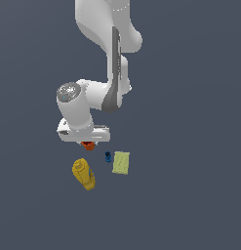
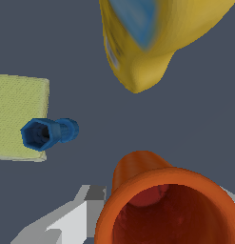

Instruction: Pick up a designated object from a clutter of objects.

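Note:
The designated object, a small orange-red cup [image 2: 138, 171], fills the near part of the wrist view with its hollow mouth toward the camera. My gripper [image 2: 161, 209] straddles it: one grey finger [image 2: 71, 217] lies against one side of the rim and a sliver of the other finger [image 2: 231, 195] shows on the opposite side. In the exterior view the cup [image 1: 88, 145] peeks out just under the white hand, where the gripper [image 1: 87, 142] is mostly hidden. The rest of the clutter lies close by.
A yellow bottle [image 1: 83, 174] [image 2: 138, 43] stands upright just beyond the cup. A tiny blue piece [image 1: 108, 156] [image 2: 47, 133] sits at the edge of a pale green flat rectangle [image 1: 121, 162] [image 2: 16, 116]. The floor is plain dark grey.

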You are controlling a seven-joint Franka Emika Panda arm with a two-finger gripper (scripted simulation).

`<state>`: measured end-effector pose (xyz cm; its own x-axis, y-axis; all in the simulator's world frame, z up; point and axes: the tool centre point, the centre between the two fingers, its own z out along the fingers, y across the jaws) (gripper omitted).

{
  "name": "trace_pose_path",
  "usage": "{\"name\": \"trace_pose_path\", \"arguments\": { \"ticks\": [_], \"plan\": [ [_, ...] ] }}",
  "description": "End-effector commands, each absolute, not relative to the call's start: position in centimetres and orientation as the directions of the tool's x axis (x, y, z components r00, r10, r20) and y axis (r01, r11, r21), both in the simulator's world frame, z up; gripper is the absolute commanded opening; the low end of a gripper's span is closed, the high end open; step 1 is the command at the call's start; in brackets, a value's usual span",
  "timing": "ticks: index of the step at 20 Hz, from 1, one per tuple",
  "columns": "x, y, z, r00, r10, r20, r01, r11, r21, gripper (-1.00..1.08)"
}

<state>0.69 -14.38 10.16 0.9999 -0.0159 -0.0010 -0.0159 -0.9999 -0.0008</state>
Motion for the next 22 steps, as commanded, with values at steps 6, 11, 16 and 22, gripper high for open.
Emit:
{"name": "trace_pose_path", "arguments": {
  "ticks": [6,11,16,22],
  "plan": [
    [-1.8,-10.9,15.7,1.000,-0.016,0.001,-0.016,-1.000,-0.001,-1.00],
    [-3.4,-8.5,19.5,1.000,-0.015,0.000,-0.015,-1.000,0.001,-1.00],
    [-5.2,-6.0,23.6,1.000,-0.016,0.000,-0.016,-1.000,0.003,-1.00],
    [-7.3,-2.7,28.8,1.000,-0.016,0.000,-0.016,-1.000,0.004,-1.00]
  ]
}}
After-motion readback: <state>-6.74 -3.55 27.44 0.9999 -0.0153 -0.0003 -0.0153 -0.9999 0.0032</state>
